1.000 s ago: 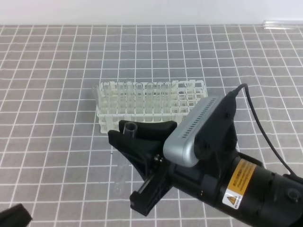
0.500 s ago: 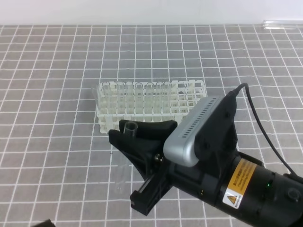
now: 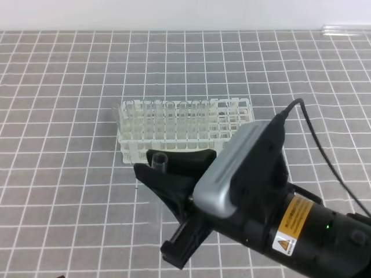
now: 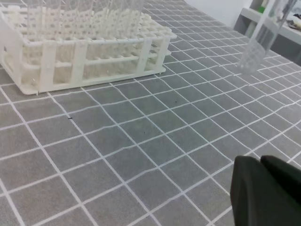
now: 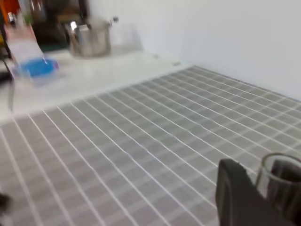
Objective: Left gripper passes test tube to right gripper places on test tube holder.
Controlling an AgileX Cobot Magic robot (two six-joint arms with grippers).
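My right gripper [image 3: 152,172] fills the lower right of the high view and is shut on the test tube [image 3: 157,158]. The tube's open rim sticks up above the black fingers. Its rim [image 5: 282,184] also shows beside one finger [image 5: 234,200] in the right wrist view. In the left wrist view the tube [image 4: 261,40] hangs tilted in the air at the upper right. The white test tube holder [image 3: 185,124] stands just beyond the gripper, with several clear tubes in it. My left gripper [image 4: 263,188] sits low at the bottom right, fingers together and empty.
A spare clear tube [image 3: 346,29] lies at the far right edge of the grey checked mat [image 3: 69,75]. The holder [image 4: 84,52] stands at the upper left of the left wrist view. A metal pot [image 5: 89,37] and a blue item [image 5: 36,67] sit on a far counter.
The left gripper has dropped out of the high view at the bottom left. The right gripper has rolled slightly, and the tube's lower length still shows faintly below its fingers.
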